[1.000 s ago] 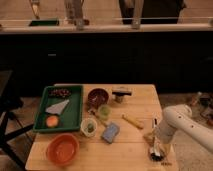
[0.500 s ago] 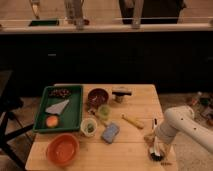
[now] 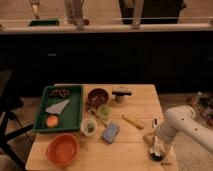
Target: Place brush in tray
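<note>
Well, almost nothing has changed in the last second: the gripper (image 3: 156, 152) stays low at the 5 o'clock corner of the table (image 3: 137, 105), and the arm's pale elbow keeps nearly the same pose beyond the right edge. The brush (image 3: 154, 131) also lies where it was, at about 4 o'clock, its handle pointing to 12 and its near end just under the gripper. Whether the gripper is already clasping the brush, I cannot tell. I judge that the carrying has not begun, so most of the task remains. The tray (image 3: 74, 119) is well apart, at 9 o'clock on the table, with some items inside and bare floor in its near-right part. The brush is close to the right edge and the gripper is near the front edge, so a slip may push the brush off the table. Toward the tray stand a yellow stick (image 3: 132, 121), a blue block (image 3: 110, 132), a cup (image 3: 89, 127) and a bowl (image 3: 98, 96); the orange bowl (image 3: 62, 149) sits at 7 o'clock. A lifted path above these looks safest.
</note>
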You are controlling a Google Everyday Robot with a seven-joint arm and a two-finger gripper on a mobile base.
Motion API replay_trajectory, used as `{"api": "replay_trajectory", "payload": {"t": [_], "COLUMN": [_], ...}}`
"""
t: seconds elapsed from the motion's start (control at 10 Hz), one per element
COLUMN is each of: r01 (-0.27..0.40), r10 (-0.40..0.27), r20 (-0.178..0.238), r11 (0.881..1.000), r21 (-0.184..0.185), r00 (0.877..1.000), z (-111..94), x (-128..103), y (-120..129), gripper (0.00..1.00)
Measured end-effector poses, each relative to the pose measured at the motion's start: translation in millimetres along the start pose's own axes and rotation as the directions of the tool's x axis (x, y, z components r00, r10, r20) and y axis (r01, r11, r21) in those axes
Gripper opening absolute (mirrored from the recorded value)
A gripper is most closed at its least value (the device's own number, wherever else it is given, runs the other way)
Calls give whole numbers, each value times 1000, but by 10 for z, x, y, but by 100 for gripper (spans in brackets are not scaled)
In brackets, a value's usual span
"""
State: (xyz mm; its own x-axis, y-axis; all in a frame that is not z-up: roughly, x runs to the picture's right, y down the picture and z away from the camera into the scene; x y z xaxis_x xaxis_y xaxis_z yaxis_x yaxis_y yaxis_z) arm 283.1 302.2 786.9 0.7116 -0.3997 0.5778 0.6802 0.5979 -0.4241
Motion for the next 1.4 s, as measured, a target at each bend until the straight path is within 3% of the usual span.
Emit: {"api": "replay_trajectory", "payload": {"t": [0.3, 1.0, 1.4], "r01": [8, 47, 83], "r10": [-8, -47, -83], "r20": [-1, 22, 30], "r11": [1000, 999, 996], "r21": [-3, -16, -14], "r00": [1000, 999, 996], "z": [-16, 15, 30], "x": [12, -11, -90], "y": [-11, -10, -35], "gripper": [73, 4, 0]}}
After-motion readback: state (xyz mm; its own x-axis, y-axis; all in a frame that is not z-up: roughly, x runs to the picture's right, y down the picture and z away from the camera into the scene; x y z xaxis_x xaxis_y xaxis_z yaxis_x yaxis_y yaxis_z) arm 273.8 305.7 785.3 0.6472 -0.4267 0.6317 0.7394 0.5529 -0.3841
